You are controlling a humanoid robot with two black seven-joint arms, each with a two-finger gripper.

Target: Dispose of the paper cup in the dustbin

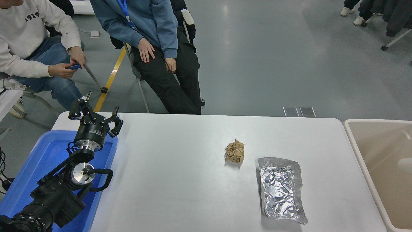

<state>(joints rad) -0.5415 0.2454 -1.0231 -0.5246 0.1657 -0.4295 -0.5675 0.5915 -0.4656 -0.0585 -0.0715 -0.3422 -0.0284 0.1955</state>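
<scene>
Paper cup (pixel 406 165) lies inside the dustbin (pixel 360 151) off the table's (pixel 180 180) right edge. Disposal judged done. Left gripper (pixel 94 116) parked at the far-left corner, jaws spread; right arm out of view. Next: nothing but standby.

The white sweatshirt (pixel 29 29) reads "1919"; nothing else seems legible.
</scene>
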